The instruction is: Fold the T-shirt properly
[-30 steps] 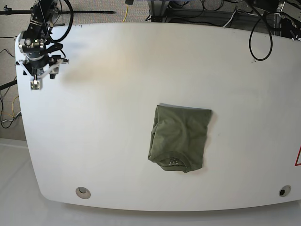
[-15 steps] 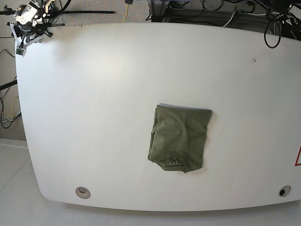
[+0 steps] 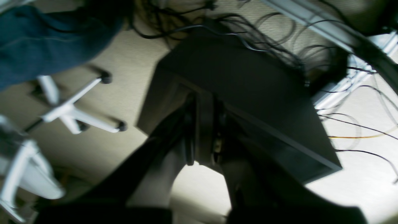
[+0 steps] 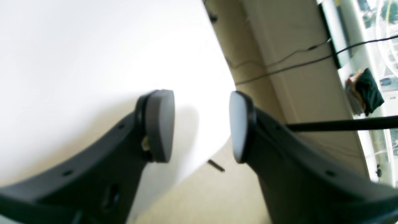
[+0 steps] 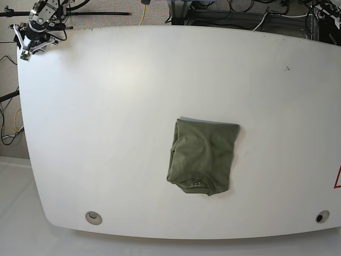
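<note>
The right gripper (image 4: 201,126) stands with its jaws apart, a clear gap between the two rounded pads (image 4: 160,124), and nothing is held in that gap. It hangs over the far corner of the white table (image 4: 77,62), its tips above the table's edge, with beige floor showing beyond. In the base view the same gripper (image 5: 27,49) sits at the table's far corner on that view's left, touching no cloth.

The left gripper (image 3: 202,133) has its dark fingers pressed together — no gap shows, and nothing is caught between them. It is off the table, pointing at a dark cabinet (image 3: 248,93) with tangled cables (image 3: 248,34) on the carpeted floor; a white chair base (image 3: 71,109) with castors stands nearby.

The T-shirt (image 5: 203,156) lies folded into a compact, roughly rectangular olive-green bundle a little right of the table's middle in the base view, neck toward the near edge — well apart from both grippers. Two round holes mark the table's near corners, one on the left (image 5: 94,217).
</note>
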Robot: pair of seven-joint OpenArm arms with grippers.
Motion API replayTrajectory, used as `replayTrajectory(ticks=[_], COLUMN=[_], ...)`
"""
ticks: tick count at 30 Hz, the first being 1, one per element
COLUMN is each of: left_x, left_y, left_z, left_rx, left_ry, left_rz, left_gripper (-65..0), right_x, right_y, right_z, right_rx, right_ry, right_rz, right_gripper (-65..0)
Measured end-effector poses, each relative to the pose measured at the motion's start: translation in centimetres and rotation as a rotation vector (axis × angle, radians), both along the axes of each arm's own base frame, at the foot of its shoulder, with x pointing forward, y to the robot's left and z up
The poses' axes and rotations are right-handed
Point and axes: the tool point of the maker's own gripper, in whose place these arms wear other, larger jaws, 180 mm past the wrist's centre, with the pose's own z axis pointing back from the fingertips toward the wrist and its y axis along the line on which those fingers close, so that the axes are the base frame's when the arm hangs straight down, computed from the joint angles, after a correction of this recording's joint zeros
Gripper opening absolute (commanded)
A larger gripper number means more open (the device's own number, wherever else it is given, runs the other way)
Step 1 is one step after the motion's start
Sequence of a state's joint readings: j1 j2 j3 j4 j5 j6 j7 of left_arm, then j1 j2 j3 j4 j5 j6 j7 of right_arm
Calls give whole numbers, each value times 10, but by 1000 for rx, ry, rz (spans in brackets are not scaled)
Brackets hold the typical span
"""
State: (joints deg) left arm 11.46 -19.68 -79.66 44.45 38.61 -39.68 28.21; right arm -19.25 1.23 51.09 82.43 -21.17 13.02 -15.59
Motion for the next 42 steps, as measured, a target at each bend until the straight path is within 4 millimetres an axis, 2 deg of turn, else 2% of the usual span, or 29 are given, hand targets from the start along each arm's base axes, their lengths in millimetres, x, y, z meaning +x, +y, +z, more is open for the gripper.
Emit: replayTrajectory(ticks=[5, 8, 14, 15, 20, 23, 25, 28, 29, 30, 33, 37, 42], left_x=[-15, -18, -5, -2, 14, 13, 15, 23, 24, 25, 28, 27, 26], left_y=[-11, -19, -46, -55, -98, -112, -121, -124, -123, -119, -108, -103, -106], left_z=[-12, -21, -47, -54, -81, -91, -97, -100, -99, -98, -94, -93, -94], left_rx=[-37, -59, -129, -155, -241, -243, -229, -215, -211, -199, -172, -161, -167], left_ry=[24, 39, 11, 13, -16, 29, 40, 11, 11, 14, 9, 14, 15], left_rz=[-13, -43, -148, -176, -255, -297, -303, -302, -302, -302, -302, -302, -299], left_gripper=[-650, -650, -650, -650, -650, -650, -650, -650, -650, -650, -650, -650, -650], right_x=[15, 27, 47, 46, 46, 40, 37, 31, 27, 23, 22, 28, 40], right_y=[-6, -6, 12, 13, 22, 24, 26, 26, 26, 24, 26, 26, 35], right_z=[-8, -11, -4, -6, 10, 28, 32, 30, 16, 4, 11, 13, 10], right_rx=[-30, -31, 9, 5, -87, -138, -152, -150, -106, 20, -15, 36, 124], right_ry=[-134, -280, -600, -619, -809, -941, -986, -983, -932, -965, -991, -991, -822], right_rz=[31, 63, 154, 162, 234, 252, 257, 241, 206, 109, 120, 140, 199], right_gripper=[-349, -349, -349, -349, -349, -349, -349, -351, -355, -359, -383, -425, -441])
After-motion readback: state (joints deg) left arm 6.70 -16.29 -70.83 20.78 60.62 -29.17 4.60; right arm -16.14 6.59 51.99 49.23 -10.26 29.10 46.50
